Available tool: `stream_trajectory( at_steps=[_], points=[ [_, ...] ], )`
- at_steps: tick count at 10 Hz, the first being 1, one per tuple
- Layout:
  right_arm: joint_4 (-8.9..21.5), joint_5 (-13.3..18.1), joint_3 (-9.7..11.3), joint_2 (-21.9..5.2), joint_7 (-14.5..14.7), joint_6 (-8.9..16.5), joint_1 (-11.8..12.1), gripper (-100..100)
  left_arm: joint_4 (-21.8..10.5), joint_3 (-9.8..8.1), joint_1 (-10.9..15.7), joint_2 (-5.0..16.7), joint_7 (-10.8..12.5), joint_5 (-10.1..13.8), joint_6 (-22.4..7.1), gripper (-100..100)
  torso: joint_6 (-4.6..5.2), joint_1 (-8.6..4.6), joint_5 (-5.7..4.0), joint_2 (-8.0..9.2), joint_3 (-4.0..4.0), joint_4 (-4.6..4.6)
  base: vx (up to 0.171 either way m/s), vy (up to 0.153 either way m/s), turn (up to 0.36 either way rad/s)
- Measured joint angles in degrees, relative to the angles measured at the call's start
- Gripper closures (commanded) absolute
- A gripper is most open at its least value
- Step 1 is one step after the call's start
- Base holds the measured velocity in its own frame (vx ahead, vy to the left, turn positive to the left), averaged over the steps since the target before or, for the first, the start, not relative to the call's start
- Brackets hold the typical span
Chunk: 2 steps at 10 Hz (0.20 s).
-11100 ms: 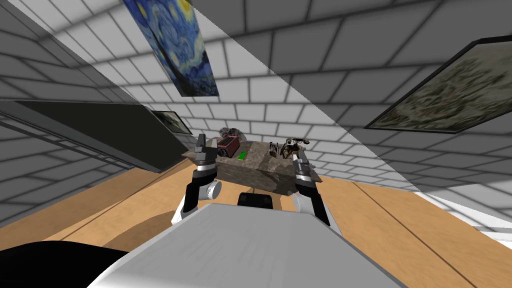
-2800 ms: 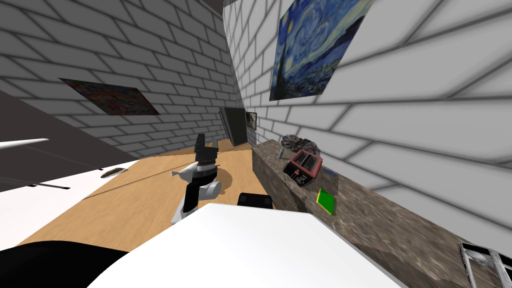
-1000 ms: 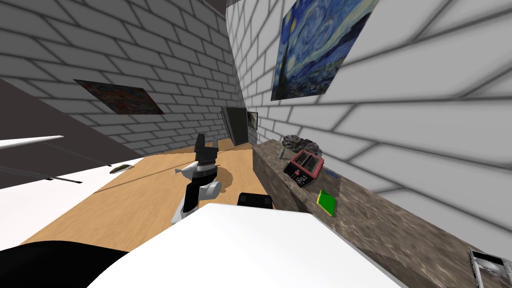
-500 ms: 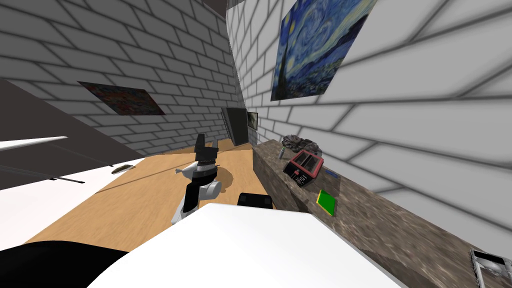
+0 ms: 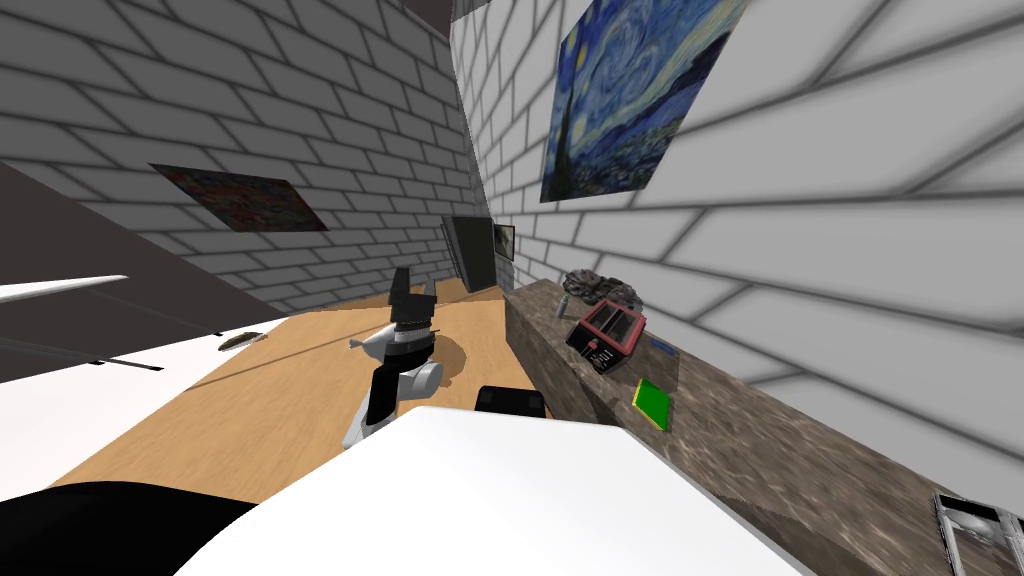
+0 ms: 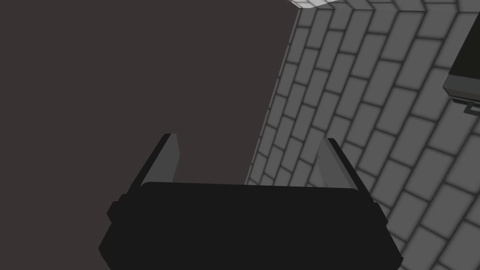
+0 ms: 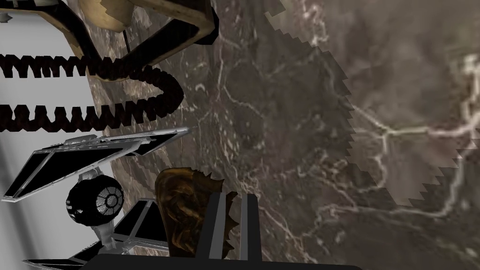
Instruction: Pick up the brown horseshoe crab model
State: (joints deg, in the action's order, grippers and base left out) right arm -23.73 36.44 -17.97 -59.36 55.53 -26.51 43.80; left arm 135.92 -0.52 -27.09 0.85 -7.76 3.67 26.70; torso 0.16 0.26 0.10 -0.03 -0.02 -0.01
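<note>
On the counter (image 7: 375, 93), a brown top veined like marble, the brown horseshoe crab model (image 7: 180, 211) sits near the counter's edge, right at the right hand (image 7: 229, 197). That hand's two fingers (image 7: 214, 225) are drawn almost together, with the model's spiny rim caught between them and the domed shell bulging out past one finger. I cannot tell whether the model rests on the counter or is lifted off it. At the same edge of the counter, just beside the crab, stands a black-and-grey spacecraft model (image 7: 96, 201), and past it loops a dark coiled cord (image 7: 174, 93). Further along the counter lie a red box (image 5: 607, 335) and a flat green thing (image 5: 652, 404). The left hand (image 6: 248, 159) is held off the counter, its fingers spread wide and empty.
</note>
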Motion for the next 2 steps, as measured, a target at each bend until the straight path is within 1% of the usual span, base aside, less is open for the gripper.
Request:
stream_trajectory(
  at_steps=[1,2],
  points=[
    [1.45,0.01,-0.25,-0.52,0.23,-0.96,-0.49,100,0.0,0.0,0.0,0.0,0.0,0.0,0.0,0,-0.01,0.06,0.0,-0.02,-0.02,-0.01,0.01,0.015,-0.031],
    [1.73,0.02,-0.27,-0.54,0.38,-1.21,-0.54,0,0.0,0.0,0.01,0.0,0.0,0.0,0.0,0,-0.09,0.0,-0.02,0.0,0.0,0.01,0.0,0.0,0.0]
  ],
)
